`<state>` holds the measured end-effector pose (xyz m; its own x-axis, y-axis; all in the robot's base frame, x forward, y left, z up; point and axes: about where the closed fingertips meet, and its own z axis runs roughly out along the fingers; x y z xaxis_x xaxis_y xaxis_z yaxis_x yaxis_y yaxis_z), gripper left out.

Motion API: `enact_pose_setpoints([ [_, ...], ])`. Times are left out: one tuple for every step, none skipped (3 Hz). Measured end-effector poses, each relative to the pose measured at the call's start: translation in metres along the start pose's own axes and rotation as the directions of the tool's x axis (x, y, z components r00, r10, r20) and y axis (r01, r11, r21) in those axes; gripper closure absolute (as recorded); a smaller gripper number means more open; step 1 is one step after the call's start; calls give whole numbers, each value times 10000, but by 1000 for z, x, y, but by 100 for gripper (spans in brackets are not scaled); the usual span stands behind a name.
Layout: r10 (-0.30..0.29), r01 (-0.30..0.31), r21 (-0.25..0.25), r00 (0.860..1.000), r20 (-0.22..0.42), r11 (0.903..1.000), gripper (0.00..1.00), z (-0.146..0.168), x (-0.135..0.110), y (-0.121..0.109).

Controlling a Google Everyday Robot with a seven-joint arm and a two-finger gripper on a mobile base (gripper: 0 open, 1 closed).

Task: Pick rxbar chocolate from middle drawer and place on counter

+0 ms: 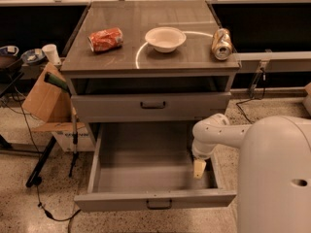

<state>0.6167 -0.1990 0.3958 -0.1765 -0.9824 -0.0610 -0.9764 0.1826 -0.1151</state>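
The middle drawer is pulled wide open, showing a bare grey floor. My gripper hangs from the white arm inside the drawer's right side, close to the right wall. A small dark shape lies just behind the gripper against that wall; I cannot tell whether it is the rxbar chocolate. The counter is the glossy top of the cabinet, with a pale ring line.
On the counter lie a crushed orange can, a white bowl and a gold can. A shut shallower drawer sits above the open one. A cardboard box and a stand with cables are on the left.
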Motion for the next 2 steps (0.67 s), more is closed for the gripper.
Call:
enact_pose_setpoints([
  [-1492,1489,-466,9888,-40,9878,0,9,-15,0],
  [-2209,2199,-956,9753,0,9708,0,23,-18,-3],
])
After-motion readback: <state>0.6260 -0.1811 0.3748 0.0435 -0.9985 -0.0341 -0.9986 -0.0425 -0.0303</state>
